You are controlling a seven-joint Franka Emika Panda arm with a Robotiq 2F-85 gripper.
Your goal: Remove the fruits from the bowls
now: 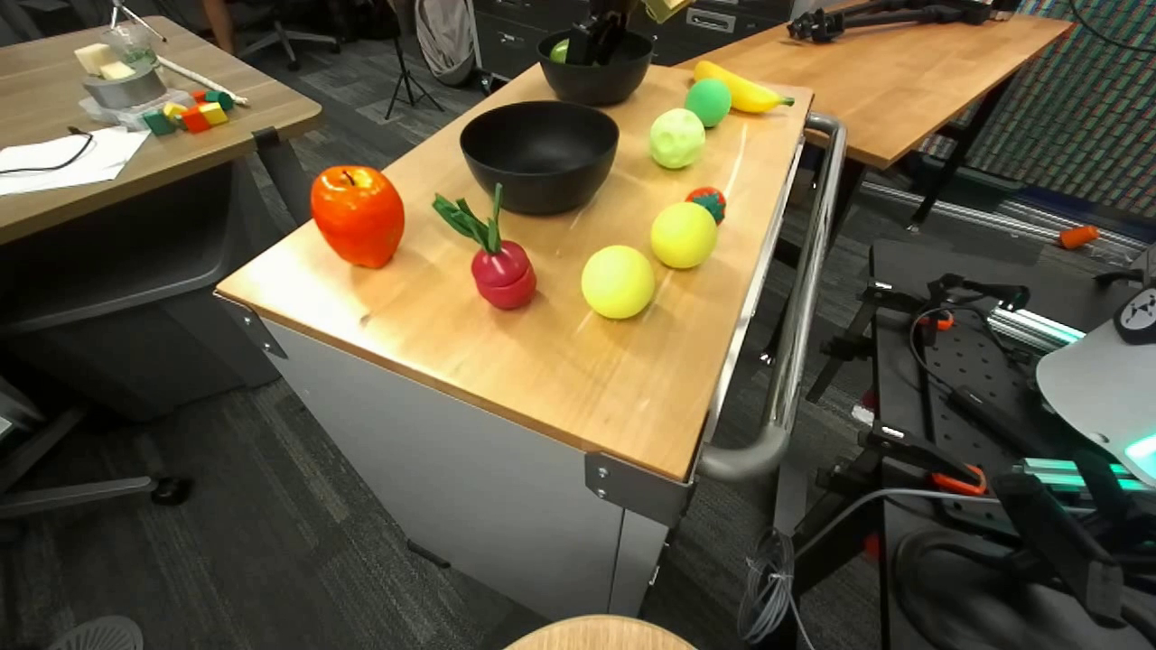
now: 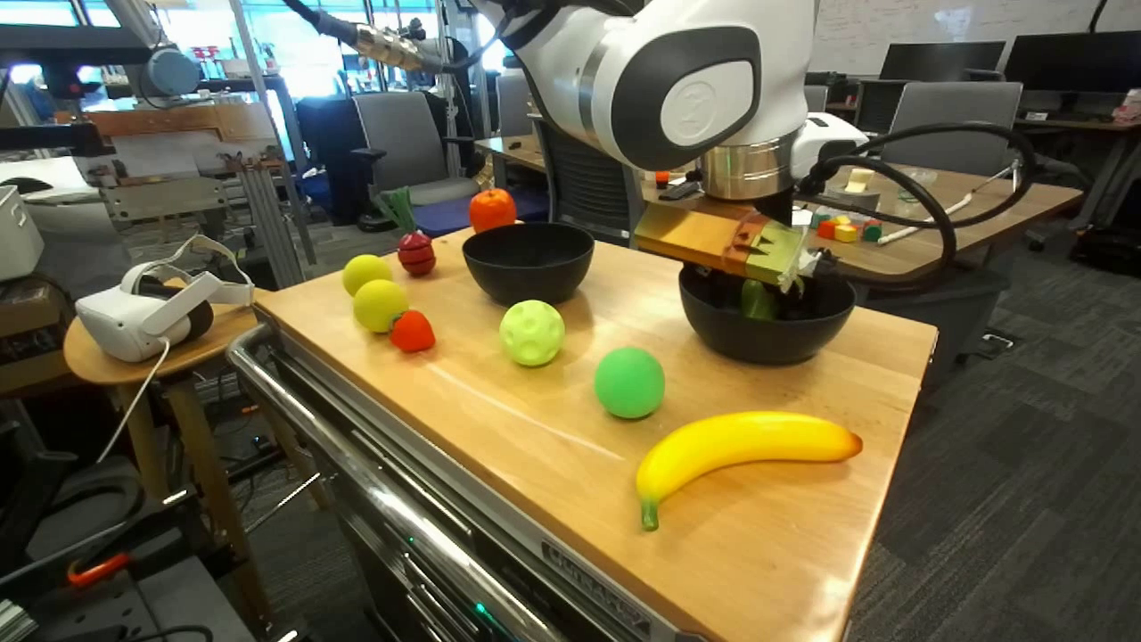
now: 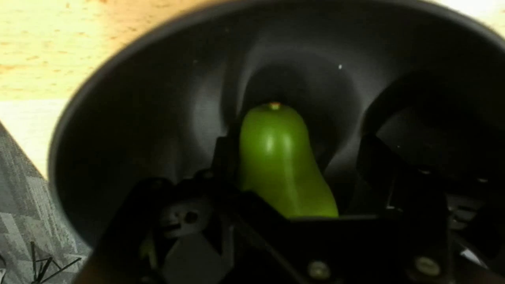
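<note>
A green pear-shaped fruit [image 3: 276, 150] lies in the black bowl [image 2: 767, 339] under the arm. My gripper [image 3: 298, 156] reaches down into this bowl with its fingers spread either side of the fruit. The left finger is close against it, though contact is hard to judge; a dark gap separates it from the right finger. A wider black bowl [image 1: 542, 181] shows no fruit inside. Out on the tabletop are a red apple [image 1: 358, 221], a dark red radish [image 1: 503, 275], two yellow balls [image 1: 618, 282], a strawberry [image 2: 413, 331], a dimpled ball [image 2: 532, 333], a green ball [image 2: 629, 382] and a banana [image 2: 749, 446].
The fruits and bowls share one wooden cart top [image 1: 433, 334]. A metal handle rail [image 1: 804, 298] runs along its long side. A round stool holding a white headset [image 2: 151, 308] stands beside it, and a desk [image 1: 54, 72] with toy blocks is behind.
</note>
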